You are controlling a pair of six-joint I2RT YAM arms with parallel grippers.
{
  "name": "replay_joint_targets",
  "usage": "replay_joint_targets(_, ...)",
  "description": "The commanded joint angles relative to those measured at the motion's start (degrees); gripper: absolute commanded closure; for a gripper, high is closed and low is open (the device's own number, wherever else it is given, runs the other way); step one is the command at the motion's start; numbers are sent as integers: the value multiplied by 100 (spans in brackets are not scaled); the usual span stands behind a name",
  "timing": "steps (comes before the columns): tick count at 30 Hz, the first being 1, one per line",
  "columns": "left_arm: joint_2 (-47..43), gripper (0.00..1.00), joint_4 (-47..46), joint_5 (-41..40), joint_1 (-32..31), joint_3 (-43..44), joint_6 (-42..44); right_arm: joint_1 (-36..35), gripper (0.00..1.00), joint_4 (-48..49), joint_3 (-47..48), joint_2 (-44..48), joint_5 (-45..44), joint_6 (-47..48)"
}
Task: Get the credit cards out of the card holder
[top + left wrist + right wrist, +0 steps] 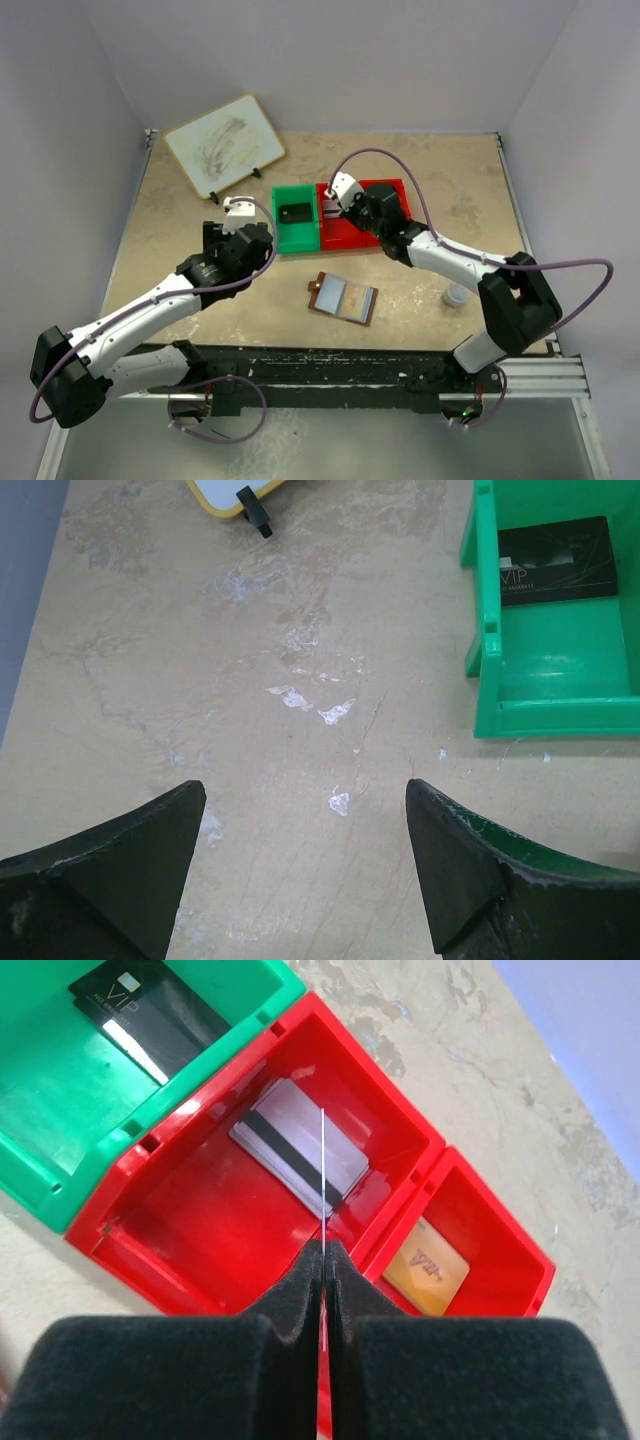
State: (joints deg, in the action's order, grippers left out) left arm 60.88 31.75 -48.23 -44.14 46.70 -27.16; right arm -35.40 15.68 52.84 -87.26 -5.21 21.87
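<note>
The card holder [343,298] lies open on the table, brown with pale inner panels, in front of both bins. My right gripper [324,1250] hovers over the red bin [200,1230] and is shut on a thin card [323,1160] seen edge-on. A silver striped card [275,1135] lies in that bin, and a gold card [427,1268] lies in the smaller red compartment beside it. A black card [555,558] rests in the green bin [560,715]. My left gripper [305,800] hangs open over bare table left of the green bin, holding nothing.
A white board with a yellow rim [223,143] stands at the back left. A small white cap [456,295] sits on the table near the right arm. The green bin [281,238] and red bin [390,186] stand side by side at the centre back.
</note>
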Motion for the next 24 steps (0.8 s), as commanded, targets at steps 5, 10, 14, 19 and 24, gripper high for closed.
replay_joint_targets(5,-30,21,-197,-139,11,154,145,107,100,530,821,-725,313,1217)
replay_joint_targets(10,35,20,-190,-41,16,179,183,115,100,393,1137,-1226,301,1647)
replay_joint_targets(14,42,21,-171,-44,17,198,193,125,100,362,1154,-1432,359,2060)
replay_joint_targets(19,47,20,-190,-7,11,191,194,192,100,381,1355,-1702,459,2218)
replay_joint_targets(24,90,20,-180,83,18,203,212,249,100,798,1362,-1907,291,2415)
